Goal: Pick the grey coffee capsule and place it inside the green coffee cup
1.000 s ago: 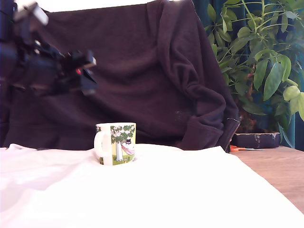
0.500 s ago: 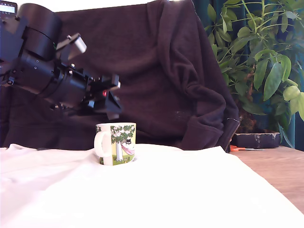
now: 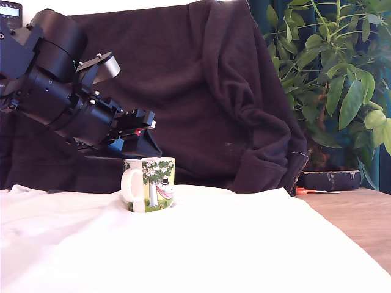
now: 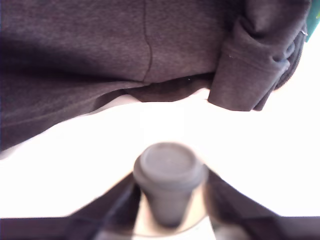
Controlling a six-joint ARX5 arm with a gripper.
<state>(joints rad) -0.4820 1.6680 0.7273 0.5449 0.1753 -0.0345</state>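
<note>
Between the jaws, grey coffee capsule (image 4: 169, 176), above green coffee cup (image 3: 150, 184)

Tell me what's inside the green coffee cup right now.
Cannot tell: the exterior view shows only the green coffee cup's outside. The grey coffee capsule sits between the tool's fingers, above the rim.

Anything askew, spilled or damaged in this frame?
Nothing stands out. The green coffee cup stands upright on the white cloth, and the gripper, just above its rim, is letting go of the grey coffee capsule between its fingers. The cloth is rumpled but clean.
</note>
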